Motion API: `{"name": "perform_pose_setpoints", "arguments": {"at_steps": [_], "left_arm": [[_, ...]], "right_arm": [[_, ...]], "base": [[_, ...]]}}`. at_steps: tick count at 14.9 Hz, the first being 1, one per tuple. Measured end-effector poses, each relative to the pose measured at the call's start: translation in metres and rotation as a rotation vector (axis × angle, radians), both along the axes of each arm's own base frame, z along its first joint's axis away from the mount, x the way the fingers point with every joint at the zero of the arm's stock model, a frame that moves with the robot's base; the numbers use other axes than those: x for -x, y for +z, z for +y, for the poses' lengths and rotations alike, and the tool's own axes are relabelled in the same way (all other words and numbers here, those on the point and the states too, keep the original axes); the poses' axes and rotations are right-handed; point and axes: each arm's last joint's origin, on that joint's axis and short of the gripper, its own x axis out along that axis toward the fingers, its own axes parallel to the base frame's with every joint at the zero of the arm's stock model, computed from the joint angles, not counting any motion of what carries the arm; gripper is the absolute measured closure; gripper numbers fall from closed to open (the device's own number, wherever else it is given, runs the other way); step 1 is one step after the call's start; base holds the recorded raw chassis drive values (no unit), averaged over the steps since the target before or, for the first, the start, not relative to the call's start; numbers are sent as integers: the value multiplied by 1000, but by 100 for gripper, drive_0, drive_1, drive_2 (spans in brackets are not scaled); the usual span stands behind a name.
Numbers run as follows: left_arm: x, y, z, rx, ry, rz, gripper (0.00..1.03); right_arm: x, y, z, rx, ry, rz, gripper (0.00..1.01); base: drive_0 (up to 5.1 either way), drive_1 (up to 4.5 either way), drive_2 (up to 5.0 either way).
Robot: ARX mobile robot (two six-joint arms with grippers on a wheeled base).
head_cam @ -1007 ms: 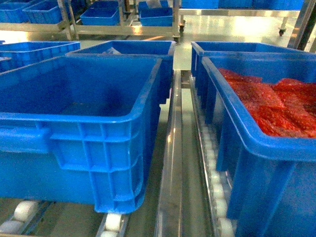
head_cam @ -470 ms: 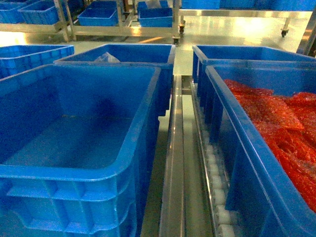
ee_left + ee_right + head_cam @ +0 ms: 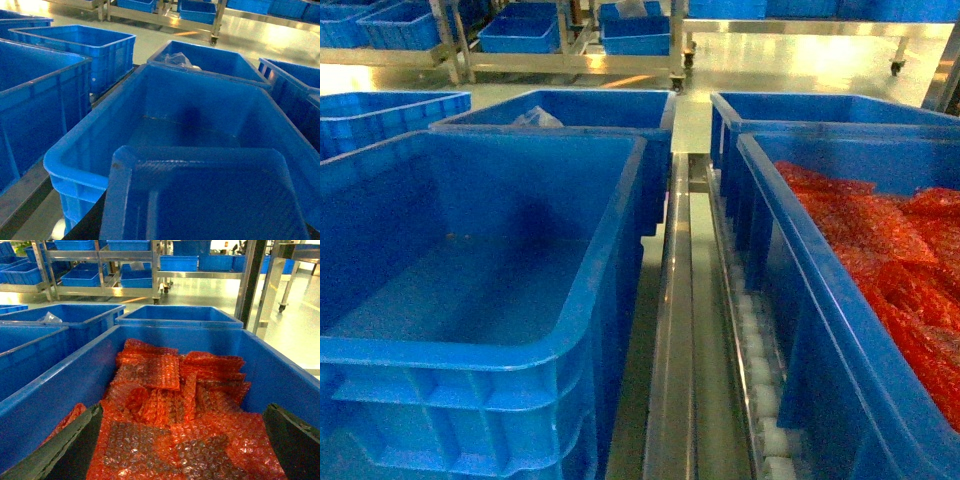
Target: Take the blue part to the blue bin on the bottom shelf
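The blue bin (image 3: 470, 300) sits at left on the bottom shelf (image 3: 672, 330), seemingly bare inside. The left wrist view looks into it over the blue part (image 3: 210, 200) low in frame; the left jaws are hidden, so I cannot tell their state. At right the crate of red packets (image 3: 880, 250) lies under the right gripper (image 3: 182, 440), jaws spread wide, holding nothing. The blue part is visible in the left wrist view. The risk, as I judge it: a part could drop into the look-alike crate beside
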Motion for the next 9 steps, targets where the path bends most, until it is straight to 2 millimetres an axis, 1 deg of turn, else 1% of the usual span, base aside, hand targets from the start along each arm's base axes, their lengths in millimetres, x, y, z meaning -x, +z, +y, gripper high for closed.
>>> {"name": "perform_pose_setpoints", "arguments": {"at_steps": [9], "left_arm": [[0, 0, 0, 0, 0, 0, 60]], "right_arm": [[0, 0, 0, 0, 0, 0, 3]], "base": [[0, 0, 0]]}}
